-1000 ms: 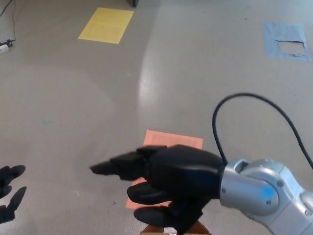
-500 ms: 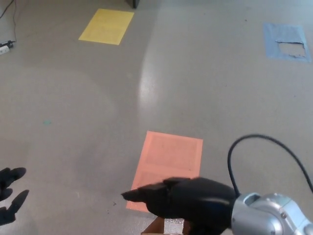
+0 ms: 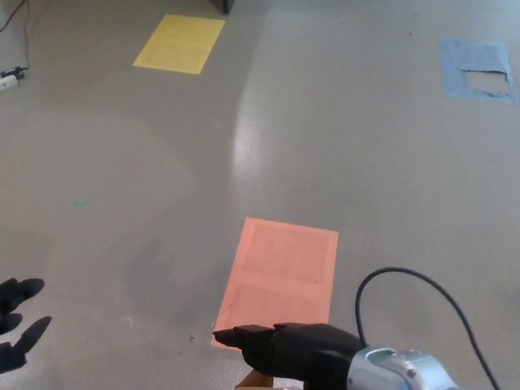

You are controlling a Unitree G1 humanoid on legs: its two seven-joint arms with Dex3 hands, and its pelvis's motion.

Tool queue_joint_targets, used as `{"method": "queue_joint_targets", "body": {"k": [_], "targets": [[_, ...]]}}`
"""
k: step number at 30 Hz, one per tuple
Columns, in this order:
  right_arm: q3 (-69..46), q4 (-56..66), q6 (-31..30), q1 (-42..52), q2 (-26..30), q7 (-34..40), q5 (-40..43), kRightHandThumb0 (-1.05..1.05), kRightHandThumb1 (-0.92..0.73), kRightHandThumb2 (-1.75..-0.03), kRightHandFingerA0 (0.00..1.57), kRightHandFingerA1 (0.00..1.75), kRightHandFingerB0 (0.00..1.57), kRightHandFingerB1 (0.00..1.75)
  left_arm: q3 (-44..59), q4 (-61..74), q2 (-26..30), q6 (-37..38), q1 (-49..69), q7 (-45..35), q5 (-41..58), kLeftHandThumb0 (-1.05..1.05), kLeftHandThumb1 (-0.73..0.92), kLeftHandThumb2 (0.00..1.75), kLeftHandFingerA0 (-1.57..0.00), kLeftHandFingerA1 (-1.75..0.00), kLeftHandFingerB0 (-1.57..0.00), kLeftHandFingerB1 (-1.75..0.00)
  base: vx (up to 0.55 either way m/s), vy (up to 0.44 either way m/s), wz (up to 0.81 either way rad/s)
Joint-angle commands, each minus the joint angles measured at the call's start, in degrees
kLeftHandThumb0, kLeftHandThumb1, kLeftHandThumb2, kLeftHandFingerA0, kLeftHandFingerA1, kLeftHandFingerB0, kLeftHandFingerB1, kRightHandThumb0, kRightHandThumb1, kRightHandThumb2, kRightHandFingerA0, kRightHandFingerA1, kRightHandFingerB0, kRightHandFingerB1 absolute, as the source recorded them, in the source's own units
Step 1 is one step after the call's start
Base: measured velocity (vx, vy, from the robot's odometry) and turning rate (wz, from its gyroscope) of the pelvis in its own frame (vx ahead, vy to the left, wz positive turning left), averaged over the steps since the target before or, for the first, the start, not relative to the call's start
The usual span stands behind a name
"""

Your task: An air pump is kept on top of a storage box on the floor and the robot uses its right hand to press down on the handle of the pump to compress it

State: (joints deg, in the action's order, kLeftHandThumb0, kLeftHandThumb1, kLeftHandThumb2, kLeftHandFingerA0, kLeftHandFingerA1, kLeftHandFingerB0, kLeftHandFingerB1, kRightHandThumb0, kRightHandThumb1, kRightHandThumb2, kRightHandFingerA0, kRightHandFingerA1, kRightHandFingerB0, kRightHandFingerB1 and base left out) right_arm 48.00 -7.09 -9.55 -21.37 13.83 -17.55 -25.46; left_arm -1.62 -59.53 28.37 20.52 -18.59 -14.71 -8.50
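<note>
Head view: right hand (image 3: 296,354) low at bottom edge, fingers extended flat, grip on anything not discernible. Left hand (image 3: 18,323) idle, fingers spread, empty. Pump and box mostly out of frame below. Handle presumably rigid, spring-resisted; press at centre, palm down.

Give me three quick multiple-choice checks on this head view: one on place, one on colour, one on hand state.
1. Where is the right robot hand?
A. top left
B. bottom edge, right of centre
C. over the blue patch

2. What colour is the floor rectangle just above that hand?
A. orange
B. green
C. white

3. How is the left robot hand?
A. clamped on a box
B. out of view
C. empty, fingers apart

Answers: 1 B, it sits low in the picture beside its silver wrist. 2 A, the patch is salmon-orange. 3 C, its fingertips spread at the left edge, holding nothing.
</note>
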Motion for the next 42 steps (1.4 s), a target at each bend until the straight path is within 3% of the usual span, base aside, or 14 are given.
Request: {"method": "queue_joint_targets", "body": {"k": [1,15,16,21,22,25,27,28,30,31,33,39,41,42], "targets": [[1.01,-40.72,6.92,-4.18,-11.4,18.42,-5.49,-0.83,-0.79,-1.12,0.05,0.24,0.05,0.22,-0.56,0.64,0.83,0.82,0.52,1.12,-1.28,-0.69,0.75,1.07,-0.09,-0.45,-0.02,-0.35,0.0,0.0,0.0],[-3.85,-55.76,8.32,-7.04,-16.54,22.29,-1.6,-0.86,-0.81,-1.14,0.07,0.26,0.07,0.23,-0.79,2.59,0.53,1.09,2.49,0.75,-1.17,-0.68,0.75,1.06,-0.06,-0.44,-0.04,-0.34,0.0,0.0,0.0],[-3.97,-56.44,8.35,-7.16,-16.65,22.27,-1.52,-0.87,-0.81,-1.15,0.07,0.25,0.07,0.22,-0.82,2.65,0.51,1.24,2.65,0.83,-1.22,-0.65,0.92,0.72,-0.12,-0.32,-0.08,-0.24,0.0,0.0,0.0],[-4.03,-59.77,8.76,-7.33,-17.46,22.89,-1.96,-0.86,-0.8,-1.14,0.07,0.27,0.07,0.22,-0.92,3.25,0.42,1.87,3.89,0.8,-1.23,-0.69,0.92,0.72,-0.13,-0.32,-0.09,-0.24,0.0,0.0,0.0],[-4.0,-60.16,8.56,-7.16,-17.65,22.89,-2.06,-0.86,-0.81,-1.14,0.07,0.26,0.06,0.2,-1.11,3.52,0.42,1.71,4.26,0.86,-1.43,-0.75,0.77,1.07,-0.06,-0.43,-0.09,-0.32,0.0,0.0,0.0],[-3.77,-62.21,8.61,-6.54,-18.42,24.14,-2.93,-0.85,-0.81,-1.14,0.08,0.28,0.07,0.22,-1.91,4.43,0.4,1.31,5.51,1.35,-2.36,-0.74,0.77,1.08,-0.06,-0.43,-0.09,-0.32,0.0,0.0,0.0],[-3.94,-63.28,9.28,-6.12,-18.72,25.0,-3.12,-0.84,-0.8,-1.13,0.08,0.29,0.07,0.23,-2.19,4.96,0.44,1.09,6.06,1.26,-2.57,-0.73,0.92,0.74,-0.13,-0.33,-0.11,-0.23,0.0,0.0,0.0],[-4.15,-63.92,9.79,-5.93,-18.91,25.45,-3.19,-0.84,-0.79,-1.12,0.08,0.3,0.07,0.23,-2.26,5.24,0.45,1.04,6.36,1.24,-2.57,-0.74,0.77,1.07,-0.06,-0.43,-0.09,-0.33,0.0,0.0,0.0],[-4.5,-64.74,10.39,-5.8,-19.14,25.86,-3.27,-0.83,-0.79,-1.12,0.07,0.29,0.07,0.23,-2.3,5.6,0.42,1.03,6.74,1.24,-2.41,-0.69,0.92,0.72,-0.13,-0.33,-0.1,-0.24,0.0,0.0,0.0],[-4.73,-65.39,10.63,-5.78,-19.35,26.05,-3.39,-0.81,-0.78,-1.1,0.07,0.29,0.07,0.24,-2.2,5.66,0.31,1.29,7.0,1.25,-2.11,-0.7,0.75,1.06,-0.06,-0.44,-0.07,-0.35,0.0,0.0,0.0],[-5.02,-66.27,10.93,-6.06,-19.67,26.24,-3.71,-0.81,-0.78,-1.1,0.07,0.29,0.07,0.25,-1.91,5.65,0.2,1.63,7.2,1.22,-1.55,-0.72,0.92,0.72,-0.13,-0.33,-0.11,-0.24,0.0,0.0,0.0],[-6.48,-68.41,11.82,-7.03,-20.21,26.93,-4.57,-0.82,-0.79,-1.11,0.08,0.29,0.07,0.25,-2.27,6.25,0.59,1.02,6.86,0.95,-1.72,-0.73,0.92,0.74,-0.12,-0.33,-0.11,-0.23,0.0,0.0,0.0],[-6.95,-68.76,12.14,-7.26,-20.26,27.07,-4.95,-0.83,-0.79,-1.12,0.08,0.29,0.08,0.24,-2.22,6.28,0.49,0.4,6.51,1.04,-1.59,-0.73,0.77,1.07,-0.06,-0.44,-0.09,-0.34,0.0,0.0,0.0],[-7.16,-68.93,12.25,-7.29,-20.44,27.14,-5.24,-0.83,-0.79,-1.12,0.08,0.29,0.08,0.24,-2.1,6.42,0.57,0.2,6.63,0.95,-1.45,-0.72,0.92,0.73,-0.13,-0.33,-0.11,-0.23,0.0,0.0,0.0]]}}
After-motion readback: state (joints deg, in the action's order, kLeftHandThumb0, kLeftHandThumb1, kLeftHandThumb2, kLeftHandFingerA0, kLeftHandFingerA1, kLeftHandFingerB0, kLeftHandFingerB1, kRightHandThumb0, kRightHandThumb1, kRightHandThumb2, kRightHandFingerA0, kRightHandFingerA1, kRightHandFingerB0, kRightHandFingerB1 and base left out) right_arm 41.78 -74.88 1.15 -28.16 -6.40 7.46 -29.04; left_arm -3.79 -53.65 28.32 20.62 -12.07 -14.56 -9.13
